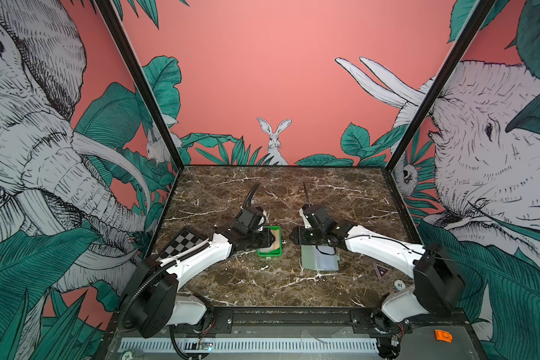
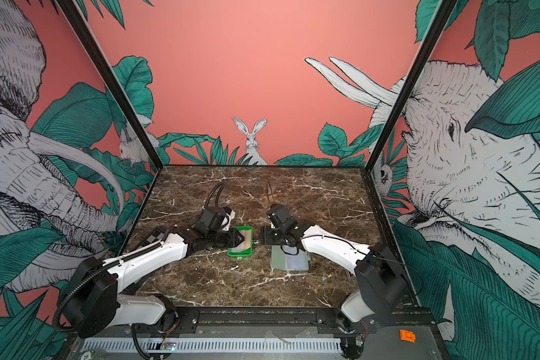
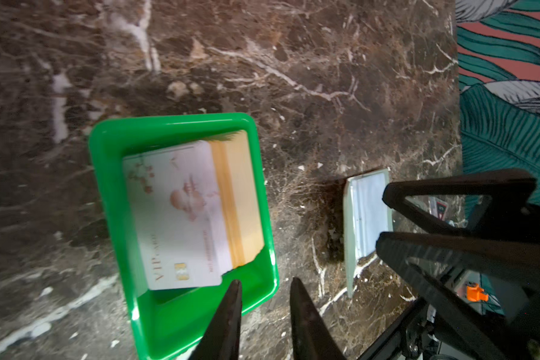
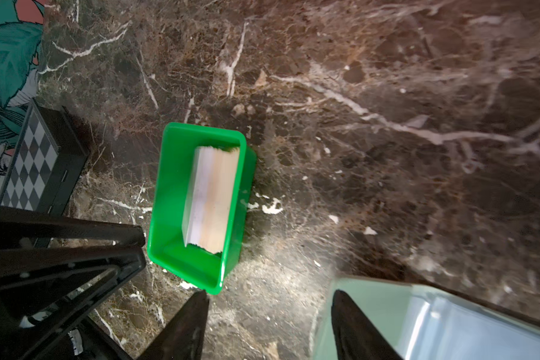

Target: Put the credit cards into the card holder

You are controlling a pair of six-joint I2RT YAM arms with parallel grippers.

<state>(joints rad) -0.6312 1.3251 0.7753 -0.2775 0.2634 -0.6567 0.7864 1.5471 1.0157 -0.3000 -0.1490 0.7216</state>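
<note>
The credit cards [image 3: 181, 215] are a stack with a white VIP card on top and tan-orange ones beneath. The stack leans inside a bright green tray [image 3: 169, 123], which shows in both top views [image 1: 268, 254] [image 2: 239, 253]. My left gripper [image 3: 265, 280] hovers at the tray's near rim, open by a narrow gap with nothing between its fingers. The pale sage-green card holder [image 4: 418, 318] lies open to the tray's right [image 1: 320, 260], clear sleeves up. My right gripper [image 4: 271, 291] is open wide and empty, one fingertip over the holder's edge.
A black-and-white checkerboard [image 1: 184, 241] lies at the left side, partly under the left arm. A triangular sticker [image 1: 382, 270] and a round marker [image 1: 399, 284] sit on the marble table near the right arm. The two grippers are close together, the left over the tray and the right between tray and holder.
</note>
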